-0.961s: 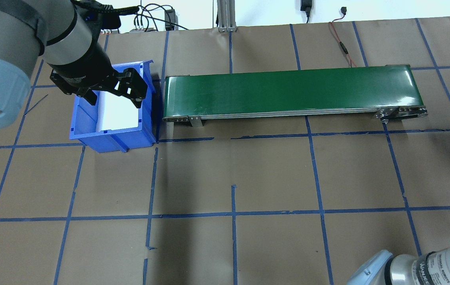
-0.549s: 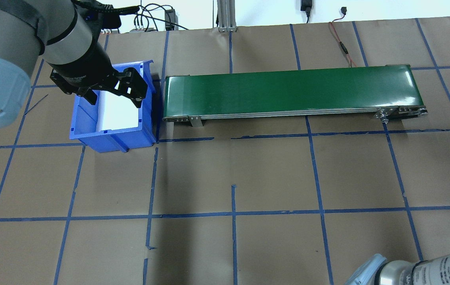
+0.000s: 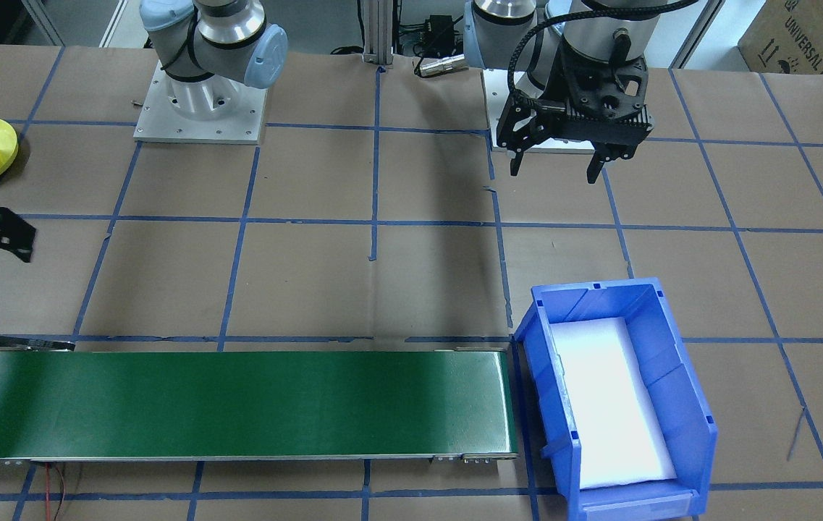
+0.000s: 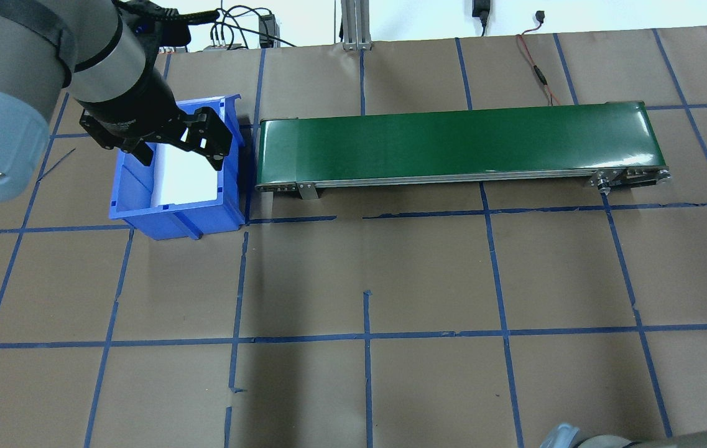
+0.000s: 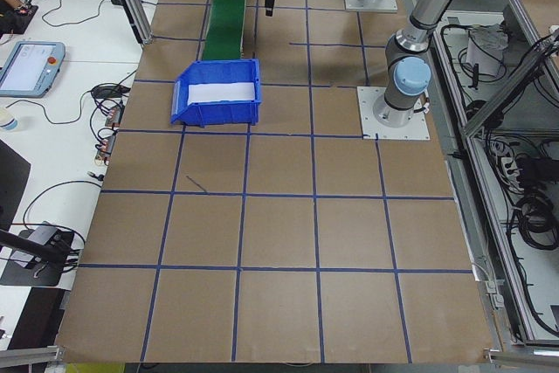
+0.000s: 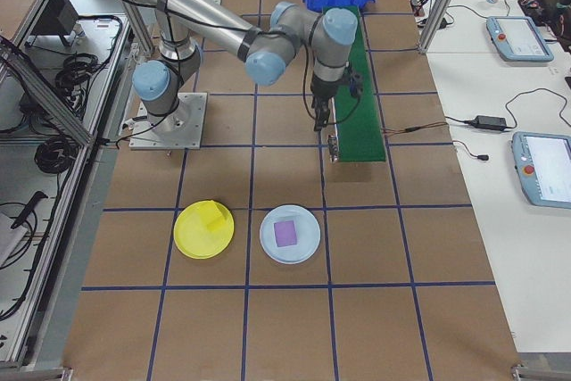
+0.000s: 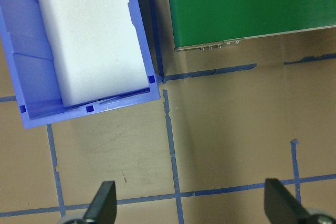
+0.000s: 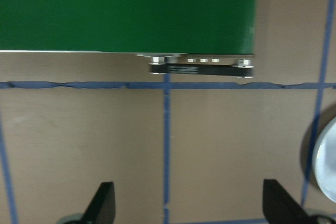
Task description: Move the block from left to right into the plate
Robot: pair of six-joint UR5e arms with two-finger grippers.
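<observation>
The yellow plate (image 6: 204, 229) sits on the table off the belt's (image 3: 237, 405) right end, well apart from the blue bin (image 3: 621, 398), and a yellow block (image 6: 212, 218) already lies in it. A pale plate (image 6: 290, 234) just beside holds a purple block (image 6: 285, 233). The left gripper (image 3: 558, 161) hangs with fingers spread near the bin, holding nothing. The right gripper (image 8: 186, 203) is moving by the belt's end, fingers spread too, empty. The belt is bare and the bin shows only white foam. The right arm is drawing back from the plates; next calls for another block, and I see none.
</observation>
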